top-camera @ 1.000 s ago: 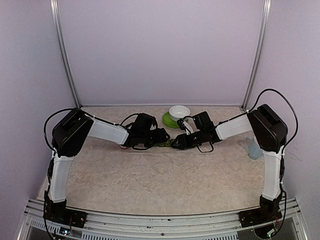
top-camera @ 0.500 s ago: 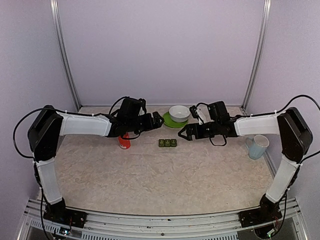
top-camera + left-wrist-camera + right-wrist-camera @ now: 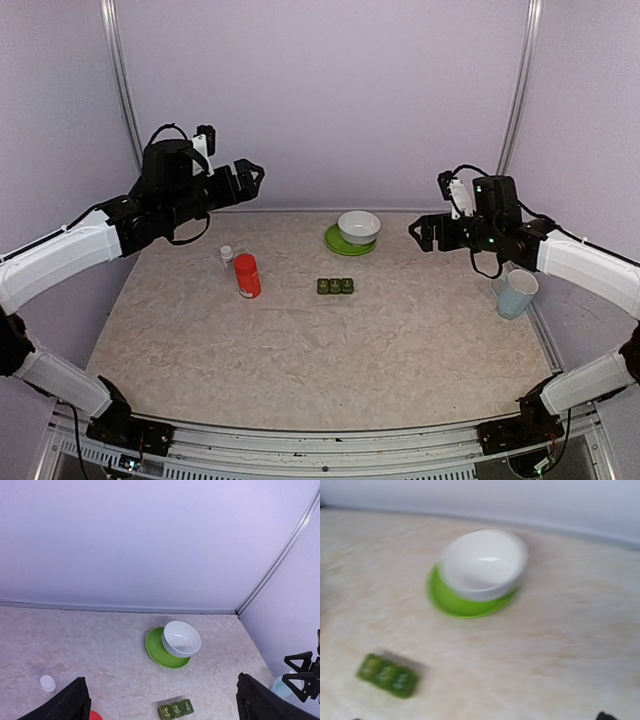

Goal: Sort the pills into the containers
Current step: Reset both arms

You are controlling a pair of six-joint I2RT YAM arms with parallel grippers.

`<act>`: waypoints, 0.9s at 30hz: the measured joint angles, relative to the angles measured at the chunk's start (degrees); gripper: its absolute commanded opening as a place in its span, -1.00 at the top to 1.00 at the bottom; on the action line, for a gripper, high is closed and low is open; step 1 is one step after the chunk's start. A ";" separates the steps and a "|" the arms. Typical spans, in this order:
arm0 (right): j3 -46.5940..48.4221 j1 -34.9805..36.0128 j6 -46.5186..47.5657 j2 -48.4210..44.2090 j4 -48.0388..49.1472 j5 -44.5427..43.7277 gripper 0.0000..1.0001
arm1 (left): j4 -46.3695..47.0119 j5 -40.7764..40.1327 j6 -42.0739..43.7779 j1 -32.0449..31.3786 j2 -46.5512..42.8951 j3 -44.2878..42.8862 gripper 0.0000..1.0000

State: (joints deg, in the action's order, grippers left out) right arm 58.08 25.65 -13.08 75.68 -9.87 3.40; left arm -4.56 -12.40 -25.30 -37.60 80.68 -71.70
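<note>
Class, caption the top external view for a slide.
Left gripper and right gripper open, high and apart; containers sit between them.

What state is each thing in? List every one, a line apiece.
containers: lying flat, all three lids down
red bottle: upright
tiny white bottle: upright, capped
bowl: upright on the plate, looks empty
green plate: flat, under the bowl
mug: upright, contents unclear
left gripper: open, raised, holding nothing
right gripper: open, raised, holding nothing
</note>
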 measured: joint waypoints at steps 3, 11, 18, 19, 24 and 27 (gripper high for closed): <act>-1.75 -1.38 0.90 -4.37 -1.81 -4.09 -1.00 | -1.09 -1.03 0.79 3.50 -7.43 4.94 -0.98; -4.09 -2.99 1.57 -11.39 -6.95 -8.11 -1.00 | -7.06 -2.91 2.43 8.72 -18.21 14.49 -0.98; -6.45 -3.39 1.68 -18.53 -7.39 -10.10 -1.00 | -9.51 -2.99 3.91 12.61 -23.89 17.68 -0.98; -6.58 -3.43 1.68 -19.28 -7.61 -10.34 -1.00 | -9.70 -2.99 4.09 12.96 -24.11 17.79 -0.98; -7.45 -3.48 1.73 -22.71 -8.46 -12.35 -1.00 | -11.65 -2.82 5.38 14.23 -26.08 19.08 -0.98; -8.44 -3.50 1.97 -25.05 -8.81 -13.75 -1.00 | -12.66 -2.75 6.19 14.73 -27.19 19.17 -0.98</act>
State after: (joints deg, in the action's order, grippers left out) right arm 49.65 22.15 -11.11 50.63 -18.68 -10.35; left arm -17.21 -15.16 -19.11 -22.87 53.49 -52.53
